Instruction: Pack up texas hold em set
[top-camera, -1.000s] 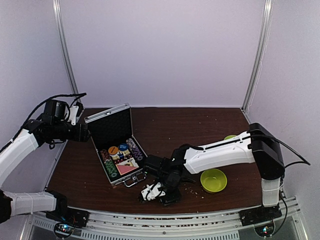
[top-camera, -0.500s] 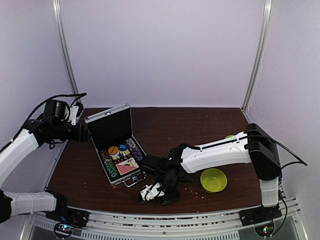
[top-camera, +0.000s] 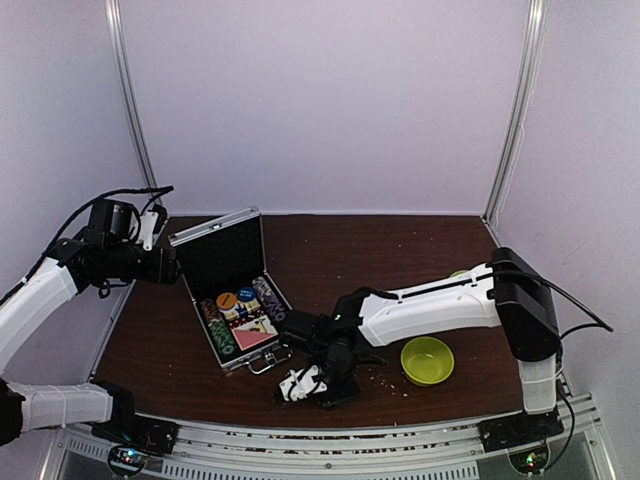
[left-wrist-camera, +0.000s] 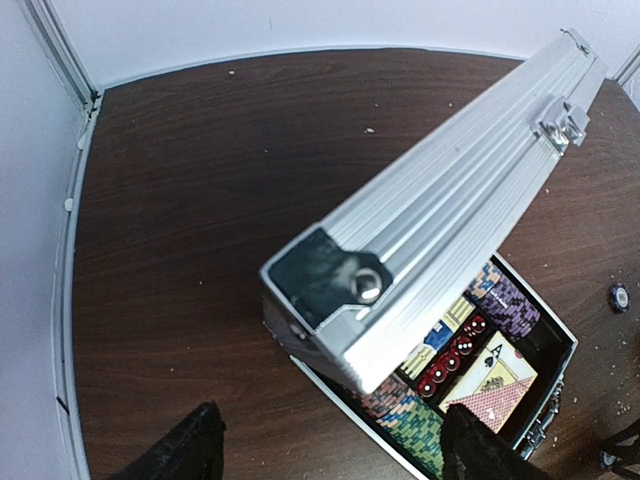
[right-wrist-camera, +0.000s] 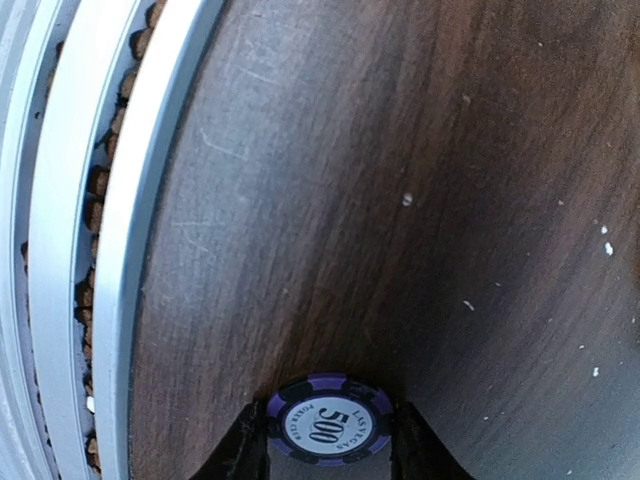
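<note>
The silver case (top-camera: 222, 352) lies open at the table's left, its black-lined lid (top-camera: 220, 255) upright. Inside are striped chips, round buttons (top-camera: 227, 300), red dice (left-wrist-camera: 452, 358) and cards (left-wrist-camera: 492, 385). My left gripper (top-camera: 166, 264) is open beside the lid's left edge; in the left wrist view its fingers (left-wrist-camera: 198, 450) stand wide apart below the lid's corner (left-wrist-camera: 335, 280). My right gripper (top-camera: 305, 384) points down near the front edge, just right of the case handle (top-camera: 268, 362), shut on a purple 500 chip (right-wrist-camera: 328, 420) at the table surface.
A lime-green bowl (top-camera: 427, 360) sits right of my right gripper. A lime-green plate (top-camera: 460, 273) peeks out behind the right forearm. One loose chip (left-wrist-camera: 619, 297) lies on the table right of the case. The metal front rail (right-wrist-camera: 100, 250) runs close to the right gripper.
My right arm has shifted slightly left, toward the case, with its gripper low at the table. The left arm and the case have not moved.
</note>
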